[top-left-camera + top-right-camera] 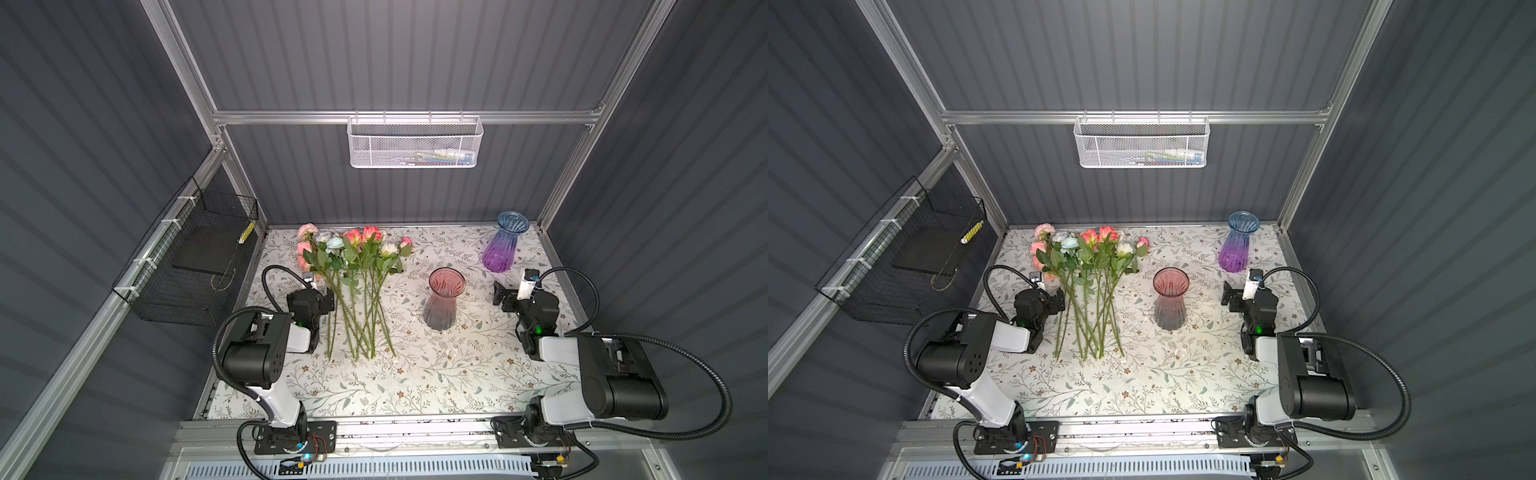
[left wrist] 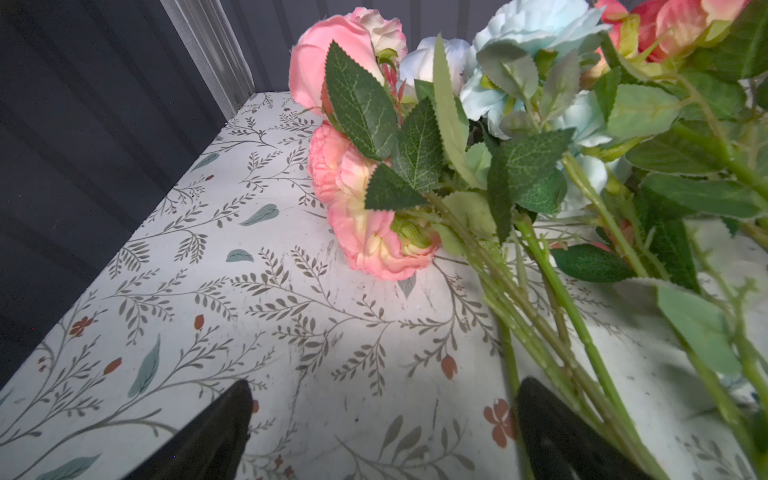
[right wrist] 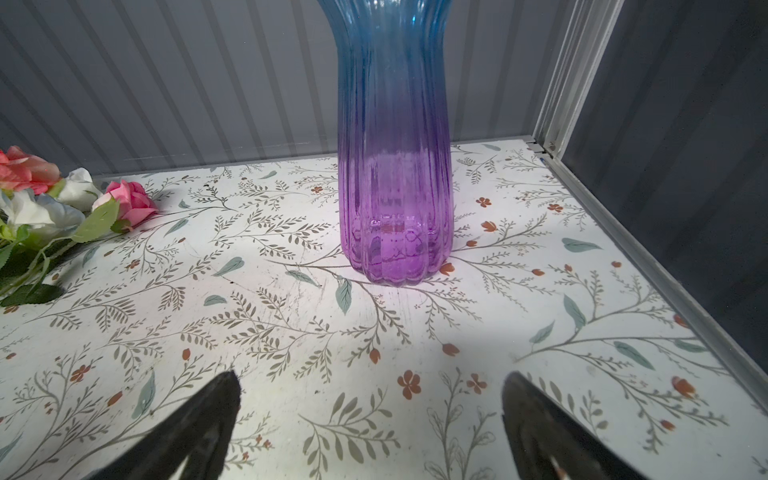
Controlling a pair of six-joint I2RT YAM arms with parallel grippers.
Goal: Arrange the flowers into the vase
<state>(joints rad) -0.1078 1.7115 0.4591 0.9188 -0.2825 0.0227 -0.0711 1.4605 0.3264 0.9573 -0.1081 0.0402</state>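
The flowers [image 1: 353,257] [image 1: 1092,257] lie in a loose bunch at the back left of the table, blooms toward the rear wall, green stems fanning toward the front. A pink-to-grey glass vase [image 1: 444,299] [image 1: 1170,299] stands upright mid-table, with nothing in it. A blue-to-purple vase [image 1: 505,243] [image 3: 395,174] stands at the back right, also with nothing in it. My left gripper [image 1: 330,298] [image 2: 386,386] is open, low beside the outermost stems; one stem runs just inside a finger [image 2: 552,428]. My right gripper [image 1: 500,296] [image 3: 372,378] is open and holds nothing, facing the purple vase.
The floral-print table [image 1: 415,374] is boxed in by grey ribbed walls and aluminium posts. A white mesh basket [image 1: 413,143] hangs on the back rail. A black wire basket [image 1: 195,262] hangs on the left wall.
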